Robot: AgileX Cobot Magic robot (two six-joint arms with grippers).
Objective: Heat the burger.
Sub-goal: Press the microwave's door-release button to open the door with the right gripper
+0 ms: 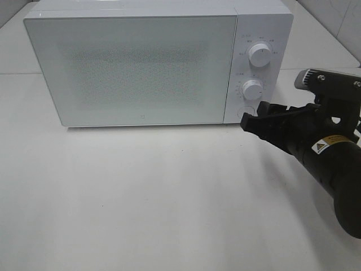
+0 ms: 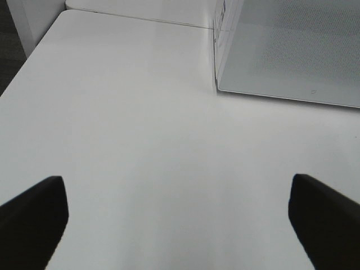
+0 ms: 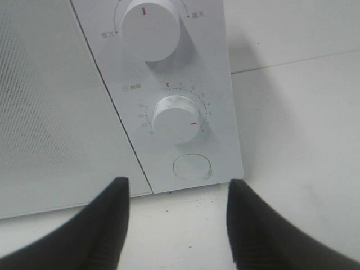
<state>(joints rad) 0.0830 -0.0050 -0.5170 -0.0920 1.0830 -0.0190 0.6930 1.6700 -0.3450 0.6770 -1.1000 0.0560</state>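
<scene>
Microwave (image 1: 141, 68) faces the right gripper (image 1: 256, 117), jaws parted.

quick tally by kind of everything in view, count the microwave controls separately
microwave: 1
knobs: 2
round button: 1
pincers: 2, the left pincer and the right pincer
total: 6

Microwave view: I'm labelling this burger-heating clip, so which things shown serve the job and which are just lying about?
Serving the job:
- microwave, door shut
- its lower dial and round button
- right tool, jaws apart, just in front of them
- the burger itself is not in view

Idle:
- left tool, open above the table
</scene>
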